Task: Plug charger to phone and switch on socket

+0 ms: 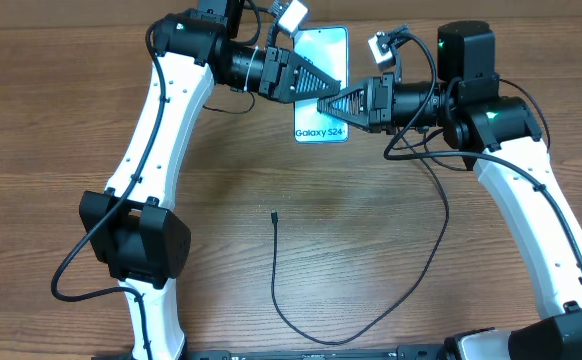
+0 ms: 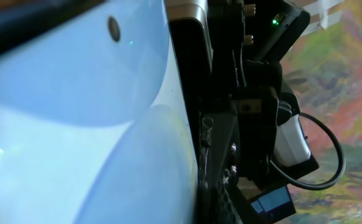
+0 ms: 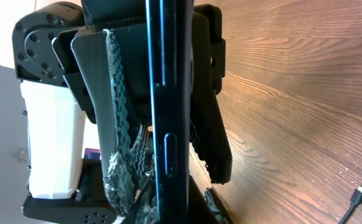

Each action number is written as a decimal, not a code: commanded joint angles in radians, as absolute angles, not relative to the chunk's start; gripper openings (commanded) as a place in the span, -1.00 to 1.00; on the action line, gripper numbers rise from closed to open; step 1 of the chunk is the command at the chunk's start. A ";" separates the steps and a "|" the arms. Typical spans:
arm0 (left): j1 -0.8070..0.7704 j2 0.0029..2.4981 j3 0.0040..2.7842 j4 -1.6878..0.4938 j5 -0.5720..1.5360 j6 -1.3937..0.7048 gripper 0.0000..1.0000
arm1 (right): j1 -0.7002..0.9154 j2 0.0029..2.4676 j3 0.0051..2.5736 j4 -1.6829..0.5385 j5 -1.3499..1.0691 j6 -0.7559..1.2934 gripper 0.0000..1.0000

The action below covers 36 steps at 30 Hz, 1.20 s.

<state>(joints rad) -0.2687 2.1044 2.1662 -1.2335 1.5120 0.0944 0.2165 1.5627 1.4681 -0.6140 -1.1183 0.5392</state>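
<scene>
1. Phone [image 1: 323,50]: at the far-centre of the table [image 1: 71,120], screen up in the overhead view, "Galaxy S24" text on its near end. It sits between the two grippers, which reach in from opposite sides
2. R gripper [image 1: 326,103]: comes in from the right, tip over the phone's near-right portion. Jaws are shut, not pinching the phone. In the R wrist view the phone [image 3: 166,124] shows edge-on as a dark vertical bar through mid-frame
3. L gripper [image 1: 329,86]: comes in from the left, tip lying over the phone's mid-section, just beside the R gripper tip. In the R wrist view its fingers [image 3: 120,112] stand one on each side of the phone edge; can't tell whether they clamp it or only straddle it
4. L wrist view: phone screen [image 2: 75,124] fills the left half at v. close range, pale blue
5. Charger [image 1: 276,270]: loose on the table, well apart from both grippers and the phone. Plug tip [image 1: 274,213] lies near table centre, on the near side of the phone; cable runs toward the near edge, then curves right and back up toward the R arm. Tip also shows at the R wrist view's lower-right corner [image 3: 357,194]
</scene>
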 commanded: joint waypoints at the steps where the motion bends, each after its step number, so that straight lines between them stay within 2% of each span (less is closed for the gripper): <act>1: -0.281 2.100 2.177 -1.219 1.535 0.043 -0.92 | 0.236 1.557 1.480 -0.640 -1.102 0.573 -0.92; 4: -0.278 2.100 2.177 -1.218 1.513 -0.018 -0.92 | 0.236 1.557 1.480 -0.649 -1.102 0.573 -0.93; 6: -0.274 2.100 2.177 -1.218 1.446 -0.081 -0.92 | 0.236 1.557 1.480 -0.651 -1.102 0.572 -0.79; 9: -0.273 2.100 2.177 -1.219 1.309 -0.138 -0.91 | 0.229 1.557 1.480 -0.652 -1.102 0.572 -0.25; 10: -0.273 2.100 2.177 -1.221 1.262 -0.147 -0.91 | 0.223 1.557 1.480 -0.652 -1.106 0.572 0.21; 11: -0.273 2.100 2.177 -1.223 1.238 -0.151 -0.92 | 0.216 1.557 1.480 -0.651 -1.118 0.572 0.47; 13: -0.273 2.100 2.177 -1.230 1.193 -0.158 -0.92 | 0.198 1.557 1.480 -0.652 -1.145 0.570 0.75; 19: -0.273 2.100 2.177 -1.240 1.190 -0.159 -0.92 | 0.169 1.557 1.480 -0.655 -1.174 0.568 0.79; 25: -0.273 2.100 2.177 -1.420 1.190 -0.143 -0.92 | 0.128 1.557 1.480 -0.760 -1.172 0.428 1.00; 32: -0.274 2.100 2.174 -1.690 1.190 -0.057 -0.92 | -0.008 1.557 1.480 -1.029 -0.881 0.384 1.00; 36: -0.293 2.098 2.174 -1.691 1.130 -0.180 -0.92 | -0.093 1.557 1.480 -1.138 -0.693 0.384 1.00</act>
